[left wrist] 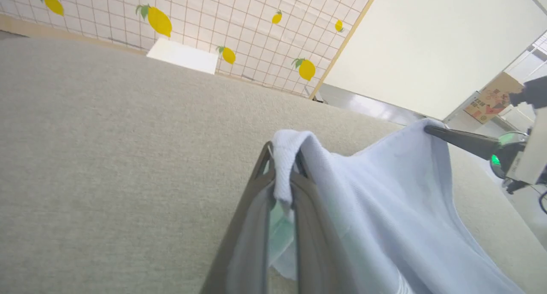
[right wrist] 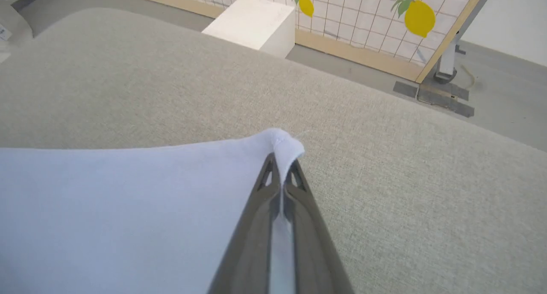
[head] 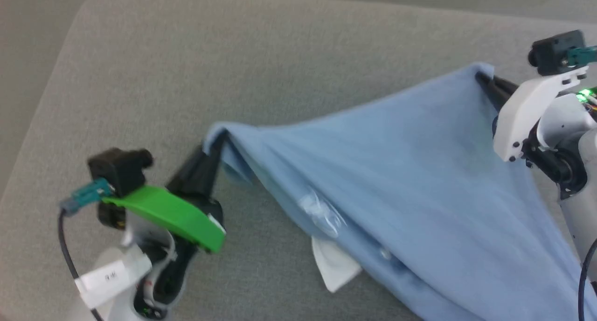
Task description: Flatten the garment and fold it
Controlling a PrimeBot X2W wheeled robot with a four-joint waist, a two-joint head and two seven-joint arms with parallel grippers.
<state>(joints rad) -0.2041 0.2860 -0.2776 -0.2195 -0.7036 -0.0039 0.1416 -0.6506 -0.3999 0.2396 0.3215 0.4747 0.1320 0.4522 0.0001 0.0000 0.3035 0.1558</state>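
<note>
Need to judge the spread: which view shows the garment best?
Head view: the garment is stretched between left tool and right tool. Each wrist view shows its own pinched corner close up.

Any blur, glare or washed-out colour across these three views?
Head view: soft throughout, the logo on the garment smeared. Left wrist view: cloth washed near white, left gripper defocused up close. Right wrist view: sharpest, even light, no glare.
</note>
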